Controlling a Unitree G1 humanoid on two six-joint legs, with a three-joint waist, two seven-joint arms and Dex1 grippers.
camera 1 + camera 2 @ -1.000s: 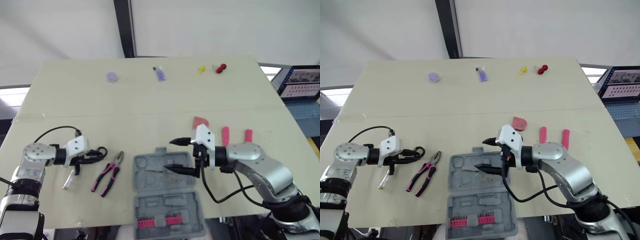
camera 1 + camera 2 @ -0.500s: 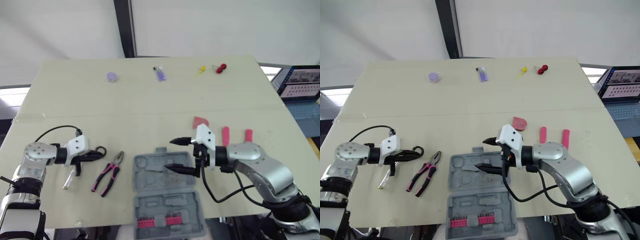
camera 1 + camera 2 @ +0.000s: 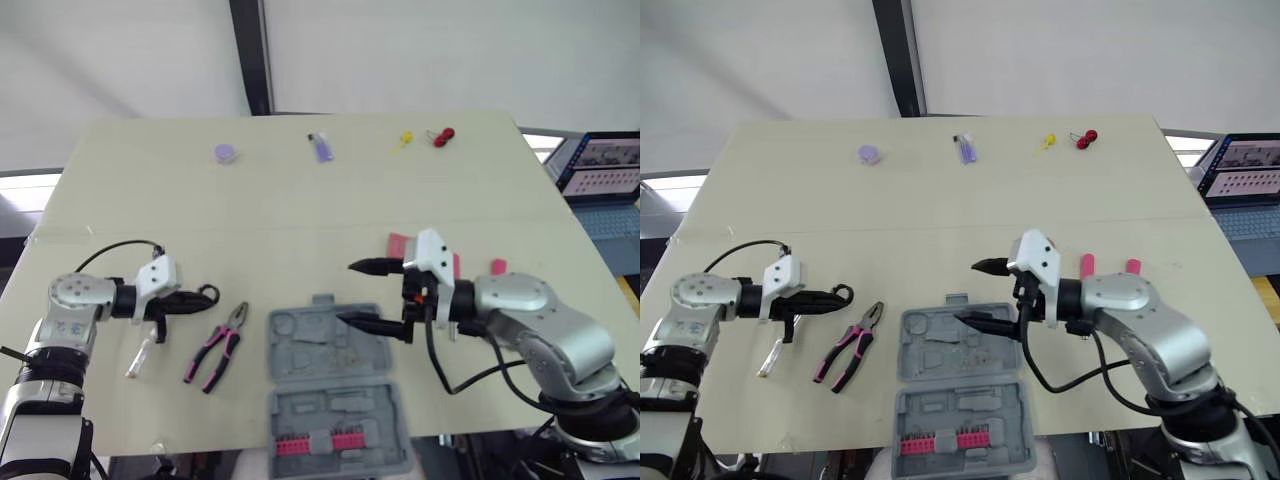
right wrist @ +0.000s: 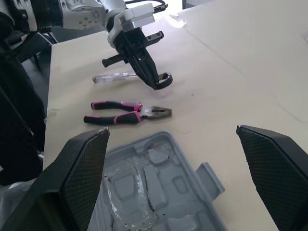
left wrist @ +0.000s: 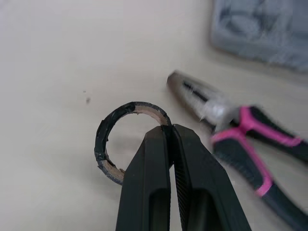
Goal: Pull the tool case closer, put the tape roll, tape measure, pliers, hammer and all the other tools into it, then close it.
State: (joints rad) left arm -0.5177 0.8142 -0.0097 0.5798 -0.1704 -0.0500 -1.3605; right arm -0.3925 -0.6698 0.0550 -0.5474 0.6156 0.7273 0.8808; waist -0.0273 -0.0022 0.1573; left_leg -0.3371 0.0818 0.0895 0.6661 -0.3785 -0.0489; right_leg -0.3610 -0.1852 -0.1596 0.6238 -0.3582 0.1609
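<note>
The grey tool case (image 3: pixel 330 385) lies open near the table's front edge, with a row of pink bits in its near half. My left gripper (image 3: pixel 193 298) is shut on the rim of a thin black tape roll (image 5: pixel 111 144), low over the table just left of the pink-handled pliers (image 3: pixel 214 346). My right gripper (image 3: pixel 347 292) hangs open over the case's far right corner, nothing between its fingers. A clear-handled screwdriver (image 3: pixel 139 355) lies left of the pliers. A pink tape measure (image 3: pixel 399 243) and a pink handle (image 3: pixel 497 266) lie behind my right arm, partly hidden.
Small items line the table's far edge: a purple disc (image 3: pixel 225 153), a purple piece (image 3: pixel 319 149), a yellow piece (image 3: pixel 403 140) and a red piece (image 3: pixel 442 134). A laptop (image 3: pixel 600 170) stands off the table's right side.
My right gripper has moved only slightly, still open. My left gripper has shifted slightly away from me with the tape roll in it.
</note>
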